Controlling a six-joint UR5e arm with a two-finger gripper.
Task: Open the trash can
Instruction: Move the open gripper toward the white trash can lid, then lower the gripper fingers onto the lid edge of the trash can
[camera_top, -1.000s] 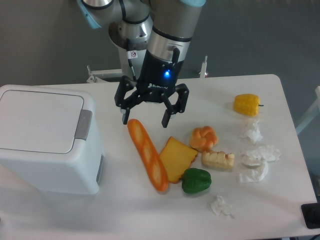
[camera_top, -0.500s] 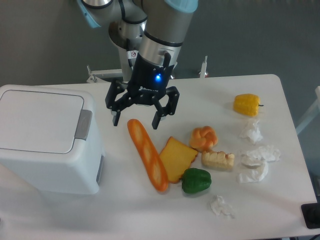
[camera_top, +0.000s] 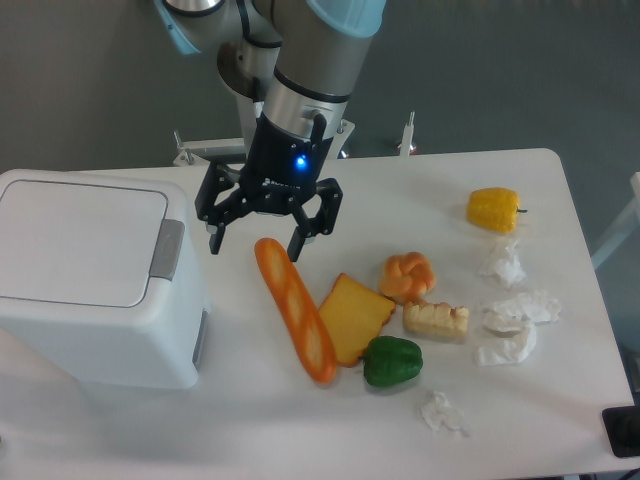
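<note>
White table nearest the camera, scattered with toy food: green pepper, long orange baguette lying lengthwise toward the camera, yellow cheese wedge, knotted bun, pale cake slice, crumpled tissues at right, yellow pepper farther back. At near left, trash can: big boxy white plastic bin, flat lid shut, grey push tab on the lid's right edge, long axis running left to right. Behind the baguette's far tip, gripper hanging from the arm, fingers spread wide, holding nothing, blue light lit on the body. Tab lies just left of and slightly nearer than the left fingertip, with open tabletop between them and no clutter in the way. Likely next step: shift left and press down on the tab. Dark grey wall beyond.
</note>
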